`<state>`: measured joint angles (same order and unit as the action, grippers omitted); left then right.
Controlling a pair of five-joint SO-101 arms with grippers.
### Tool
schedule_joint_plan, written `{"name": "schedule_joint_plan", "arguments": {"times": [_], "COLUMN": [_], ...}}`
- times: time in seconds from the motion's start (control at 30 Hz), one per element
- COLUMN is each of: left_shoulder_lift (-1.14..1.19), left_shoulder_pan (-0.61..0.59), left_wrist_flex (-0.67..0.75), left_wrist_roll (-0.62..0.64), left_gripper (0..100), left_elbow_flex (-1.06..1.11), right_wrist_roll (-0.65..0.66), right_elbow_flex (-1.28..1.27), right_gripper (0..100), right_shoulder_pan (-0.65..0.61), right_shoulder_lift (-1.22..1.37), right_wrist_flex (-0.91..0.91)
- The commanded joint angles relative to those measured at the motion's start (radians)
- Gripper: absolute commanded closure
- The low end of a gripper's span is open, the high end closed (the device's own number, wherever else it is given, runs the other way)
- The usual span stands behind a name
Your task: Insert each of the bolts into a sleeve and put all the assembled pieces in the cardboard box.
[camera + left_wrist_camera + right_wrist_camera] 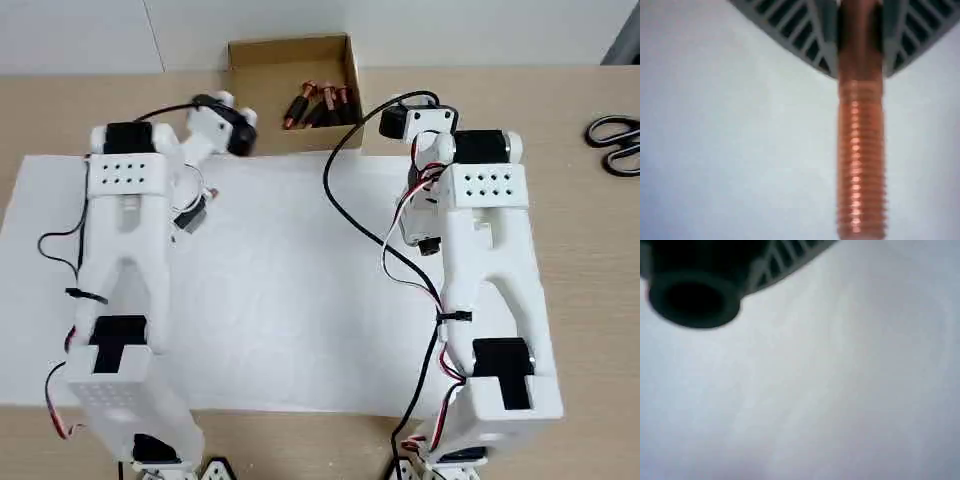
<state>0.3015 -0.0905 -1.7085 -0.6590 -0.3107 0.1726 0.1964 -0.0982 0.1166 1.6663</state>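
Partly, the left end effector hides the clamped bolt

Bright, even light is falling from overhead, and the flat white paper sheet on the pale wooden surface is reflecting it without hard glare. The two white plastic arms are casting only faint, soft-edged shadows. Small glints are running down the copper-coloured threaded bolt, while the black cylindrical sleeve is showing dark, its bore sitting in deep shadow.
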Motion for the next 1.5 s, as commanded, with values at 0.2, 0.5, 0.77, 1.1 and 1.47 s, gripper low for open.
{"name": "schedule_joint_plan", "arguments": {"times": [0.2,0.5,0.77,1.1,1.47], "left_shoulder_lift": [-0.041,0.091,0.115,0.114,0.037], "left_shoulder_pan": [0.132,0.175,0.149,0.035,-0.002], "left_wrist_flex": [0.003,0.146,0.265,0.249,-0.046], "left_wrist_roll": [-0.454,-0.563,-0.491,0.040,0.766], "left_gripper": [99,96,90,90,90], "left_elbow_flex": [0.076,0.071,0.071,-0.174,-0.479], "right_wrist_roll": [0.011,0.008,0.008,0.012,0.009], "right_elbow_flex": [0.008,0.008,0.008,0.008,0.008], "right_gripper": [99.4,99.4,99.3,99.2,99.4], "right_shoulder_pan": [0.008,0.007,0.001,0.001,0.005], "right_shoulder_lift": [-0.061,-0.061,-0.061,-0.061,-0.061], "right_wrist_flex": [-0.007,-0.005,-0.013,-0.015,-0.005]}}
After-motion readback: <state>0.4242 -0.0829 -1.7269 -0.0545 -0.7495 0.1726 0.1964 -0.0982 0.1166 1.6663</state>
